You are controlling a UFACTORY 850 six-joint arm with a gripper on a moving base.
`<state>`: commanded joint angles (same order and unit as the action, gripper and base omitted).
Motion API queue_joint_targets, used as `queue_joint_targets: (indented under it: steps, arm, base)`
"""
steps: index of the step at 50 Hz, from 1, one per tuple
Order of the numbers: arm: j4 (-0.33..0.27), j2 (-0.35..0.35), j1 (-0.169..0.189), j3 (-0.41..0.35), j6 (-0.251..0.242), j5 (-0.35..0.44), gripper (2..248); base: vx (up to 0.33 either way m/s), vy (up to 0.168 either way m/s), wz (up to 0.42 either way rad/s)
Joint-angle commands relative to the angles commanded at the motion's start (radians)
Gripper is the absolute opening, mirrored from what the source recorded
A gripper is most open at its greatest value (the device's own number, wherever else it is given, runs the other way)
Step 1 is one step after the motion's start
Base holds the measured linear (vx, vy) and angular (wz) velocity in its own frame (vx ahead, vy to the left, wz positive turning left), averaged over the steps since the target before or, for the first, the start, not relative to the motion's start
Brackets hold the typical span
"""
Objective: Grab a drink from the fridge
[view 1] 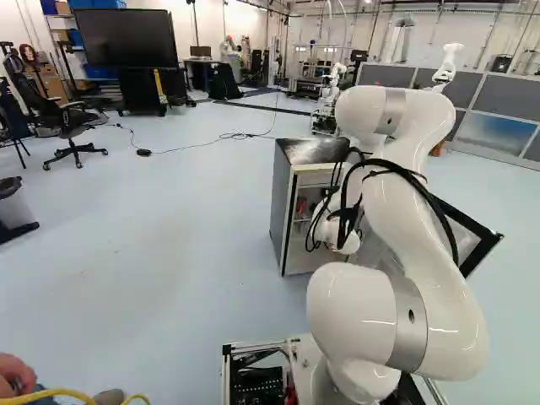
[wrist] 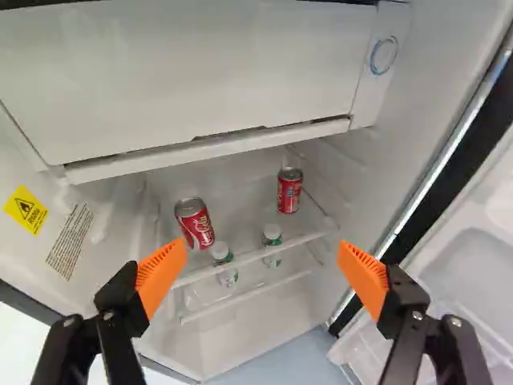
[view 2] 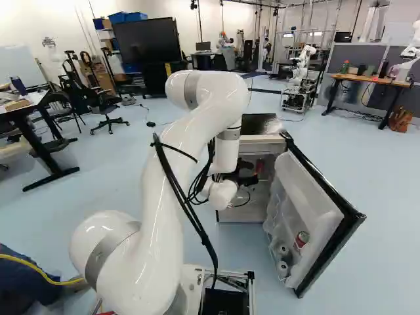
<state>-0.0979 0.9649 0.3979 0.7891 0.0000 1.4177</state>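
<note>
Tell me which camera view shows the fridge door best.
The right base view: the fridge door stands wide open there, with its racks and a red can in plain sight. In the left base view the arm hides much of it; the wrist view shows only part of it.

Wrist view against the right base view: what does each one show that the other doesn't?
Only the wrist view: the yellow sticker inside the fridge, two small bottles with white caps, and the pincer's orange pads, standing wide apart.

Only the right base view: the white arm, the big television and a can in the door's rack.

Both: the fridge and its open door. A red patch inside, in the right base view, may be a can; I can't tell.
</note>
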Motion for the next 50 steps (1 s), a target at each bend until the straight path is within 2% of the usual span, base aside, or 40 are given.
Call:
queue_joint_targets:
  steps: [28,50]
  arm:
    - [-0.134,0.168,0.009,0.213,0.000,0.001,247]
    - [-0.300,0.254,0.017,0.291,0.000,0.021,247]
  base:
    - [0.000,0.000,0.000]
    - [0.000,0.000,0.000]
